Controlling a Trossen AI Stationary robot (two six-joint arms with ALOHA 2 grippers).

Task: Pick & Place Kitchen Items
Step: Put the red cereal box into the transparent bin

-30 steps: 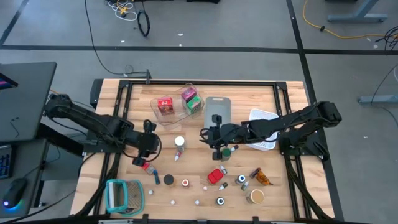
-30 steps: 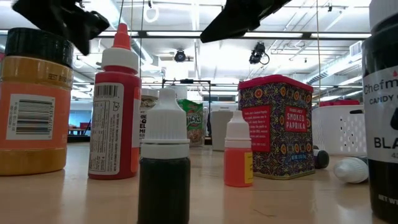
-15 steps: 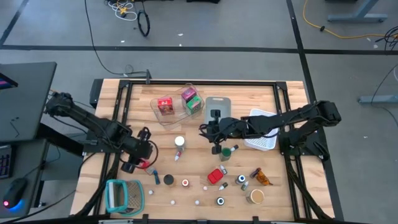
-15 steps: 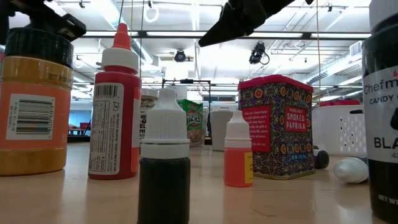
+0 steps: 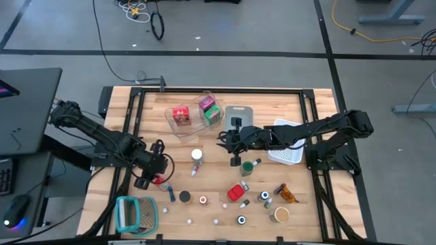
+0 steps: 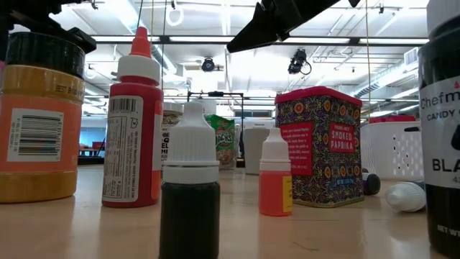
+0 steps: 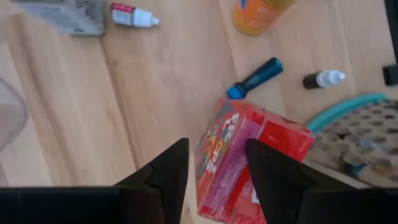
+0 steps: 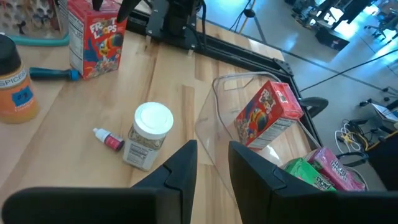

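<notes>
Left claw [image 7: 214, 163] spread over red cereal box [image 7: 249, 158] (wrist view only); right claw [image 8: 211, 163] narrow, empty.

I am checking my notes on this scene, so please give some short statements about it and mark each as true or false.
1. The left gripper is above a red cereal box that stands on the table. True.
2. The clear bin holds no boxes. False: a red box and a green and pink box are inside it.
3. The white-capped jar stands upright beside a small red dropper bottle that lies on its side. True.
4. The right gripper is shut on the jar. False: its fingers are open with nothing between them.
</notes>
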